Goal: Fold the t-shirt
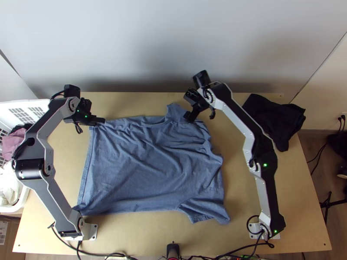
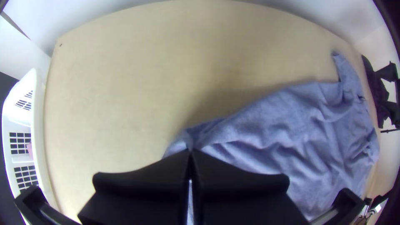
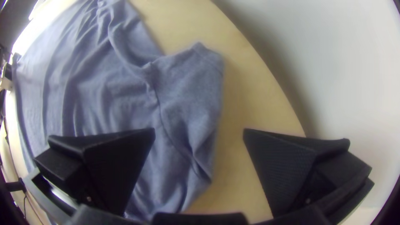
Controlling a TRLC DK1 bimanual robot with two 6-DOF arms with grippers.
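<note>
Left gripper (image 2: 190, 153): its fingers are pressed together and pinch the t-shirt (image 1: 147, 164) at the far corner of the hem.
Right gripper (image 3: 200, 132): fingers spread wide, above the far sleeve (image 3: 193, 85), holding nothing.
T-shirt: it lies spread on the table (image 1: 299, 195), blue and wrinkled, between the arms' bases and the wall.
Handling: I judge it light and soft, not fragile; a single layer could slip out or drag.
Best hold: the shoulder beside the far sleeve, both layers together, level with the hem corner.
Black cloth (image 1: 275, 119): bunched, at the right.
</note>
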